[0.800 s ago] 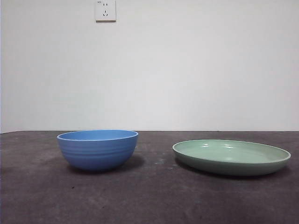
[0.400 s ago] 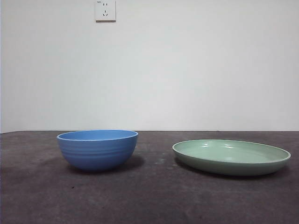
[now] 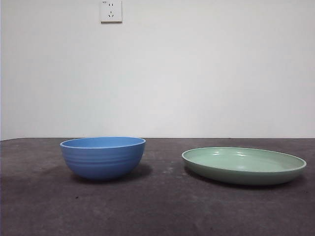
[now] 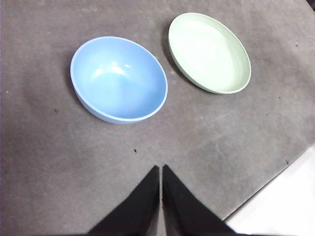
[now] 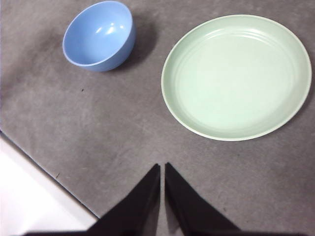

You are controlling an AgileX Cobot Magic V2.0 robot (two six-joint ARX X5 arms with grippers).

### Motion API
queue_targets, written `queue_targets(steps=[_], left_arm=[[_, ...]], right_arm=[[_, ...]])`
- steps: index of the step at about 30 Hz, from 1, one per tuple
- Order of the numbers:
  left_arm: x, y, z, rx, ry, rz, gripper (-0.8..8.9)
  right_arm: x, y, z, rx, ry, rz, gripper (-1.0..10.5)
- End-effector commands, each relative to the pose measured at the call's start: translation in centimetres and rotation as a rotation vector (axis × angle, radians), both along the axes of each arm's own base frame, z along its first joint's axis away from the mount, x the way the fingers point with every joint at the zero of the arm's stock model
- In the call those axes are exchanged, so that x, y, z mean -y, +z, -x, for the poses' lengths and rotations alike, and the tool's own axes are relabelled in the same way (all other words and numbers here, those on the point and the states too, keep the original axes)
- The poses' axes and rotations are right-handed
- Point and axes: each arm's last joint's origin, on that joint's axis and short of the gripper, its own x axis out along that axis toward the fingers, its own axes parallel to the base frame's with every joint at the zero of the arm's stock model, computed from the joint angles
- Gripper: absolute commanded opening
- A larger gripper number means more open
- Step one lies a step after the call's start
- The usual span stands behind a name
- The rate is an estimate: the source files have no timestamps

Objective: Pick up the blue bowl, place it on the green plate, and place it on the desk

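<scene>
The blue bowl (image 3: 103, 157) stands upright and empty on the desk (image 3: 157, 206), left of the green plate (image 3: 243, 165); a gap of bare tabletop separates them. From above, the left wrist view shows the bowl (image 4: 118, 78) and plate (image 4: 208, 51) well beyond my left gripper (image 4: 161, 169), whose jaws are shut on nothing. My right gripper (image 5: 162, 167) is shut too, hanging high over the desk with the plate (image 5: 236, 76) and bowl (image 5: 98, 35) far ahead of it. Neither gripper appears in the front view.
A white wall with a socket (image 3: 111, 11) rises behind the desk. The desk's edge and pale floor show at a corner in the left wrist view (image 4: 280, 206) and in the right wrist view (image 5: 34, 196).
</scene>
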Motion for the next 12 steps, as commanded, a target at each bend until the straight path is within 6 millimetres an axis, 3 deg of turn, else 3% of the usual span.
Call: queue_targets(steps=[1,4,9,12], left_arm=[[0.06,0.60,-0.09,0.033,-0.019,-0.003,0.15],[0.06,0.60,-0.09,0.032,-0.018,-0.003,0.89],[0.06,0.60,-0.09,0.030,-0.016,-0.001,3.62],[0.07,0.60,-0.10,0.031,-0.016,-0.001,4.47]], right_arm=[[-0.07,0.55,-0.08,0.028,0.015,0.001,0.1],[-0.07,0.55,-0.08,0.027,0.014,0.000,0.5],[-0.08,0.58,-0.10,0.019,0.001,-0.011,3.9],[-0.08,0.59,-0.12,0.021,0.000,-0.011,4.1]])
